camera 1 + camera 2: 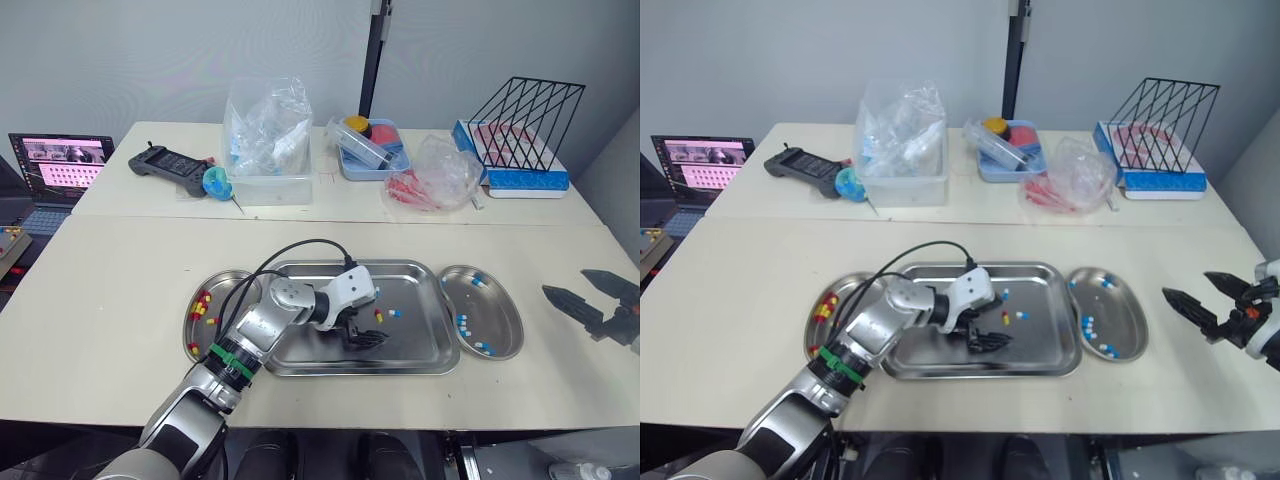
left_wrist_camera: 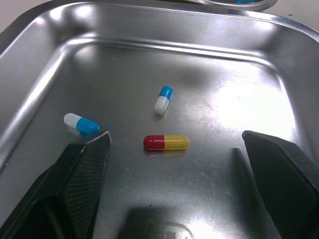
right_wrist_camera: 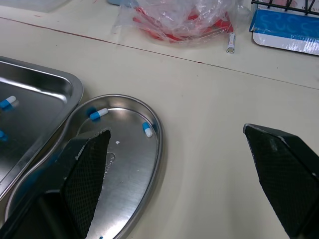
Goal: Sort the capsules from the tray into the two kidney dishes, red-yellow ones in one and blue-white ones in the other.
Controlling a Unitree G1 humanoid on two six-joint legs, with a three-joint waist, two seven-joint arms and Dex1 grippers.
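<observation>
A steel tray (image 1: 400, 270) sits mid-table between two kidney dishes. The left dish (image 1: 226, 280) holds several red-yellow capsules (image 1: 200, 308); the right dish (image 1: 503, 322) holds several blue-white capsules (image 1: 462, 322). In the tray lie a red-yellow capsule (image 2: 166, 142) and two blue-white ones (image 2: 163, 99) (image 2: 81, 124). My left gripper (image 1: 365, 338) is low over the tray's floor, open, its fingers either side of the red-yellow capsule without touching it. Over bare table to the right of the right dish, my right gripper (image 1: 566, 283) is open and holds nothing.
The back table carries a clear bin of plastic bags (image 1: 268, 140), a black controller (image 1: 170, 165), a blue tray (image 1: 370, 145), a bag of red items (image 1: 430, 180) and a wire rack (image 1: 525, 125). A laptop (image 1: 60, 165) stands far left.
</observation>
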